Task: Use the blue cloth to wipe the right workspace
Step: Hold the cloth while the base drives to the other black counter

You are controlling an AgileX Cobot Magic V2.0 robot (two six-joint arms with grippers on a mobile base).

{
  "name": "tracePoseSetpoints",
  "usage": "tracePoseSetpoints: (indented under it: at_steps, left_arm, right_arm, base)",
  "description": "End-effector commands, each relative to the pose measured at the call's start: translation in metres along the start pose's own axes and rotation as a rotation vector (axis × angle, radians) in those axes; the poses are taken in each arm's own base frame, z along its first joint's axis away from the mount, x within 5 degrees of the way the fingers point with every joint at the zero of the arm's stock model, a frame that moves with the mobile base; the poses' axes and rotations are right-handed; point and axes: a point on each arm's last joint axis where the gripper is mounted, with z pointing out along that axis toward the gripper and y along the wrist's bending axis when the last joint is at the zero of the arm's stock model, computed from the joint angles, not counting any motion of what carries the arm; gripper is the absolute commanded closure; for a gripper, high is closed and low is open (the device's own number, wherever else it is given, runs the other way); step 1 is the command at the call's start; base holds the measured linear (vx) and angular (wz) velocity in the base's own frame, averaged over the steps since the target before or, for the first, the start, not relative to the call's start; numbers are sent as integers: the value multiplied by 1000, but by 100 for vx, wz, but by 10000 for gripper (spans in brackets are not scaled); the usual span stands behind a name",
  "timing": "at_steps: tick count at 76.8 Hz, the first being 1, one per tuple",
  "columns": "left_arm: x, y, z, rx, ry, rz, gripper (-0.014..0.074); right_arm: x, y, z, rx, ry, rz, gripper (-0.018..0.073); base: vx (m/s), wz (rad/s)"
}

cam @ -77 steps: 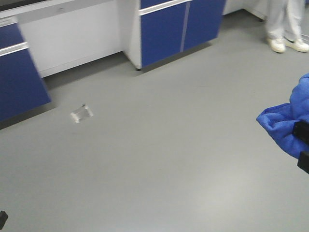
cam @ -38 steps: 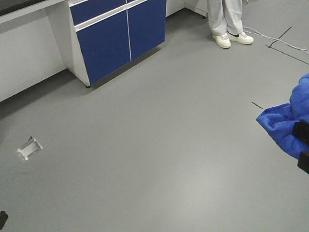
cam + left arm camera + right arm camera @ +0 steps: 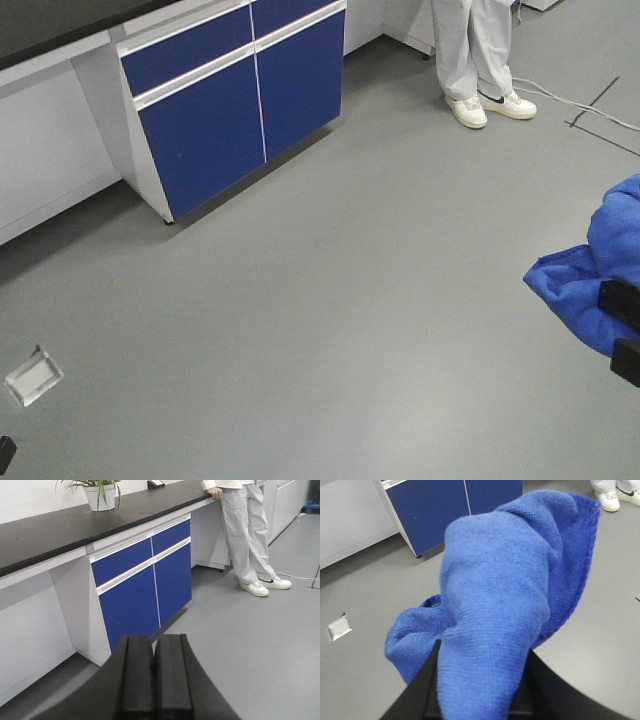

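Slid down-frame since half a second ago: floor plate [image 3: 33, 375] to 8 o'clock, blue cabinet [image 3: 235, 110] lower at 11. Holds steady at 3 o'clock: blue cloth [image 3: 585, 290], bunched, pinched aloft in right gripper [image 3: 625, 330] above grey floor. Left gripper [image 3: 154, 675] pressed together, empty.

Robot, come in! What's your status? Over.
Right gripper shut on blue cloth. Left gripper shut, empty. Person standing by black countertop ahead.

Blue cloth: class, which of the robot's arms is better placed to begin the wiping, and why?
Right, in my judgement: the right gripper is shut on the blue cloth, while the left gripper is shut and empty.
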Motion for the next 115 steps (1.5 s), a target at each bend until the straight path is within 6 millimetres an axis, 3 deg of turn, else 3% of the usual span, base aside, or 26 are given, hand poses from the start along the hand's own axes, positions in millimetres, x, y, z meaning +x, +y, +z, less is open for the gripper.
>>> tracePoseSetpoints:
  at_steps: [1, 48, 115]
  left_arm:
    - [-16, -1, -3, 16, -108, -3, 603]
    - [-16, -1, -3, 16, -108, -3, 603]
    - [-16, -1, -3, 16, -108, -3, 603]
  right_arm:
    - [-13, 0, -5, 6, -80, 6, 564]
    - [-9, 1, -5, 0, -42, 5, 564]
    - [-9, 0, -5, 4, -44, 2, 564]
  base:
    - [43, 0]
    - [45, 13]
    - [37, 70]
